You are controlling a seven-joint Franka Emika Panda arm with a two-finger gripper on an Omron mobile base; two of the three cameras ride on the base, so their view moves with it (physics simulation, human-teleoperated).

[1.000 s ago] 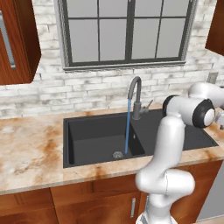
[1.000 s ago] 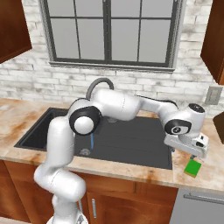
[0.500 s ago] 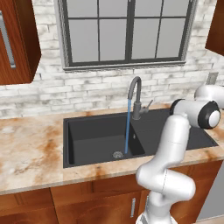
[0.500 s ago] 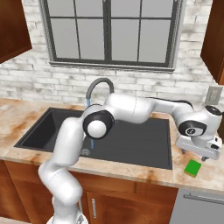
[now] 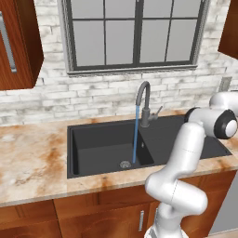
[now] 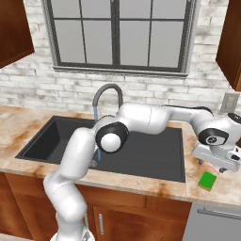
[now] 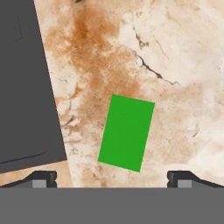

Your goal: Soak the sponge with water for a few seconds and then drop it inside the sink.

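I held the gripper point(image 7: 112, 179) spread wide above the small flat bright-green sponge point(image 7: 127, 132), which lay on the marbled beige worktop point(image 7: 175, 65) beside the dark charcoal sink's point(image 7: 22, 87) edge. Its skewed lie risked a corner-pinch slip.

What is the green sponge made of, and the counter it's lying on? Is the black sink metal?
The sponge looks like soft foam, though its flat plain green face shows no pores. The counter looks like polished stone: cream with rusty blotches and dark veins. The sink is matte charcoal with no shine, so more likely stone composite than bare metal.
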